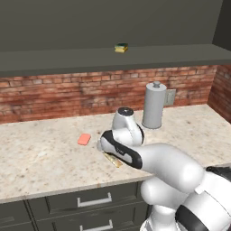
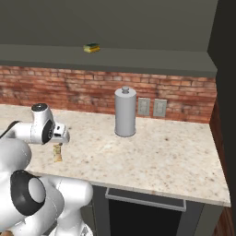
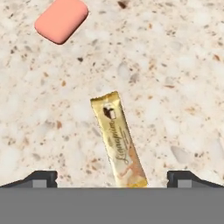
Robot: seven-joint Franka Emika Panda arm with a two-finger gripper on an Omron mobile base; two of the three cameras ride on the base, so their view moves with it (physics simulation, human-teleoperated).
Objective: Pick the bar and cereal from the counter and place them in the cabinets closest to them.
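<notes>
Hand view: the bar lies flat on the tabletop, slanted, its near end between the 2 spread tips.
Tool: wide open, holding nothing, poised above the bar.
Step, I'd say: grasping the bar.
Doing it well: turn to square the tips across its narrow width, then lower.
Neighbour: pink block well apart.

Golden-yellow bar, salmon-pink block, beige speckled counter, red brick wall.

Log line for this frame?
phase: approach | end effector: open, above golden-wrapped flat bar | bar: flat on beige speckled counter, ungrasped
</notes>
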